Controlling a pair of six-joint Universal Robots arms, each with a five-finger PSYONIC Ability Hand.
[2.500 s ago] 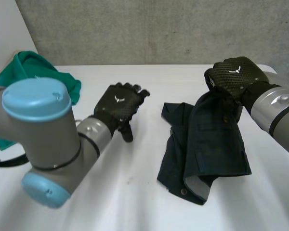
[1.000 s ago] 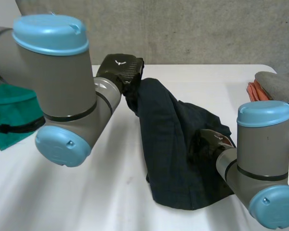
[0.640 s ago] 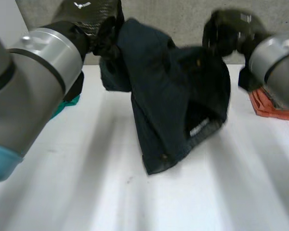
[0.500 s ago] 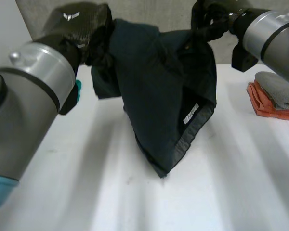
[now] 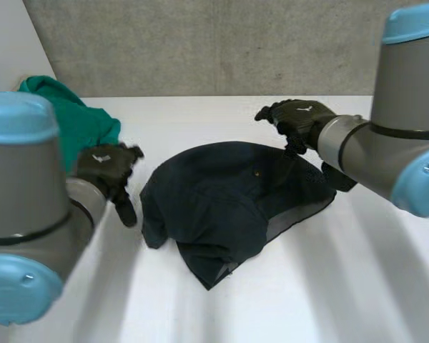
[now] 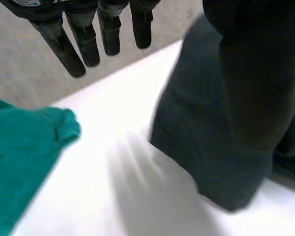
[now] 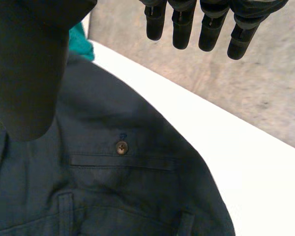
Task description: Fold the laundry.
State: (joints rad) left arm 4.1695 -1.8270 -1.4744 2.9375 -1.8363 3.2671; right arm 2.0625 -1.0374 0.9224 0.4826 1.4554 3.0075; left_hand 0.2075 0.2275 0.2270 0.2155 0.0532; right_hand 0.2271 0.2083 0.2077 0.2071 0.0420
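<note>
Since half a second ago, the crumpled dark navy cotton garment [image 5: 222, 207] has come down from the air, where both hands held it stretched between them. It now lies in a loose heap at the middle of the white table [image 5: 343, 286], and both hands have let go.

The robot's black left hand [image 5: 104, 168] hangs just beside the heap's left edge. In its wrist view its fingers [image 6: 83, 42] are straight and spread, holding nothing, with bare table under them and the cloth off to the thumb side.

The black right hand [image 5: 300, 118] hovers over the far right edge. Its fingers [image 7: 209, 29] are also straight and empty, and a buttoned pocket flap [image 7: 121, 147] lies below its palm.

A bunched green cloth [image 5: 79, 121] sits at the far left, apart from the navy heap.

The heap's long axis runs roughly across the table, from one hand to the other — so each hand faces one end of it. We judge the right hand the nearer, being already above cloth. The garment is not flat yet, and smoothing it out seems the likely next step.
</note>
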